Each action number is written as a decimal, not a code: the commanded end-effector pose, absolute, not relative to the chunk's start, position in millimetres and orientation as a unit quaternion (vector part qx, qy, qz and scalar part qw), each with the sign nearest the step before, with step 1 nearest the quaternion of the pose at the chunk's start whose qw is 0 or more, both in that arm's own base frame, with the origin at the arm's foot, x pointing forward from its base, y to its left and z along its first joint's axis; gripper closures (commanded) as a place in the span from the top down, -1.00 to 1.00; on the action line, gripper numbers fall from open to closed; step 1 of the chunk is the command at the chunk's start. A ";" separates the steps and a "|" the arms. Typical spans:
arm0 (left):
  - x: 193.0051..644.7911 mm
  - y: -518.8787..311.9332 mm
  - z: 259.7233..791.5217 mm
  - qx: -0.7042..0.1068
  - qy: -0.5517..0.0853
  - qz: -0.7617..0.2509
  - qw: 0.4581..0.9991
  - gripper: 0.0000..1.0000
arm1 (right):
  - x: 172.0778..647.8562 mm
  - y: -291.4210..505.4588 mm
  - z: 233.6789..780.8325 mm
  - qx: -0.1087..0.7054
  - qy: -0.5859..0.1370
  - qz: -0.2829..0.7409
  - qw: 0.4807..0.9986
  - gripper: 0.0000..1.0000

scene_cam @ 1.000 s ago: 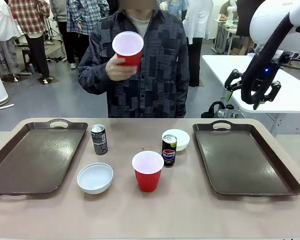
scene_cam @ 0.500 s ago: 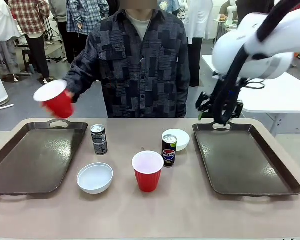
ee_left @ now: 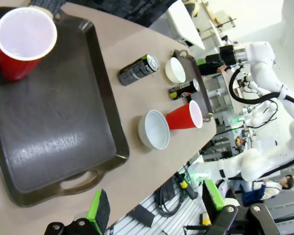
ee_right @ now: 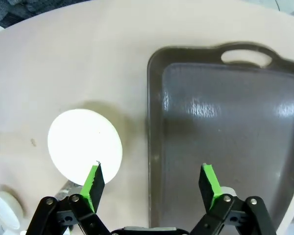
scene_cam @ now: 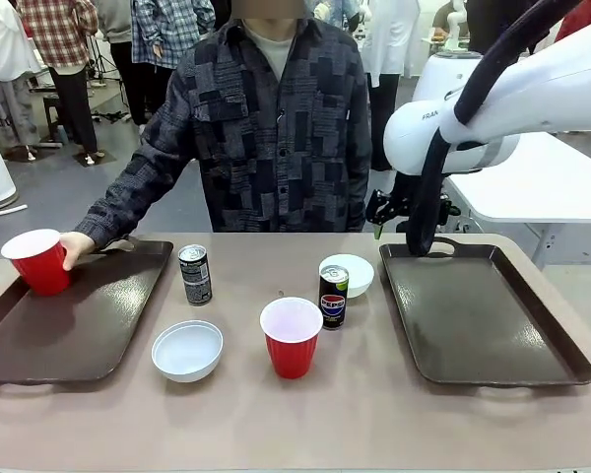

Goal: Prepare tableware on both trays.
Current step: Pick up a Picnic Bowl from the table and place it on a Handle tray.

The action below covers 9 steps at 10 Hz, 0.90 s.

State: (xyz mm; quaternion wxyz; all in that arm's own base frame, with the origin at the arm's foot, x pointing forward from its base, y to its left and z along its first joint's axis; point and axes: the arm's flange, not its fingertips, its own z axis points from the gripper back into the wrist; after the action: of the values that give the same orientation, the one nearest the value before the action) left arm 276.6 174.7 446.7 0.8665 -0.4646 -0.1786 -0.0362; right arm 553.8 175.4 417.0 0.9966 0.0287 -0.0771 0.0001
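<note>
While left tool (ee_left: 154, 205) and right tool (ee_right: 151, 174) gape empty, beige table (scene_cam: 355, 414) bears 2 trays (scene_cam: 89, 315) (scene_cam: 483, 315); bystanders (scene_cam: 54, 59) behind.

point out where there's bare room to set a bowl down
The right tray is wholly bare. The left tray is free except its far-left corner, where a hand holds a red cup. Crowded: the table middle between trays.

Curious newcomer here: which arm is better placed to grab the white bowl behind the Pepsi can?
Probably right: the open right gripper hovers near that shallow round white bowl; the left gripper hangs farther off.
</note>
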 end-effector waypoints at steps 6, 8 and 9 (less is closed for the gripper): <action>276.6 175.0 446.7 -0.468 -0.183 -0.033 0.864 1.00 | 569.6 216.4 362.5 0.009 -0.016 0.047 0.999 0.78; 276.6 175.0 446.7 -0.468 -0.183 -0.033 0.864 1.00 | 567.4 220.4 360.3 0.009 -0.009 0.048 0.999 -0.40; 276.6 175.0 446.7 -0.468 -0.183 -0.033 0.864 1.00 | 565.8 223.0 356.4 0.007 -0.001 0.049 0.999 -1.00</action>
State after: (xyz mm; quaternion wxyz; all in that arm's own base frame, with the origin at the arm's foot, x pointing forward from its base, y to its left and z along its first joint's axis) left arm 276.6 174.7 446.7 0.8665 -0.4647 -0.1786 -0.0361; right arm 559.5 221.5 354.8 0.9990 0.0197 -0.0064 0.0403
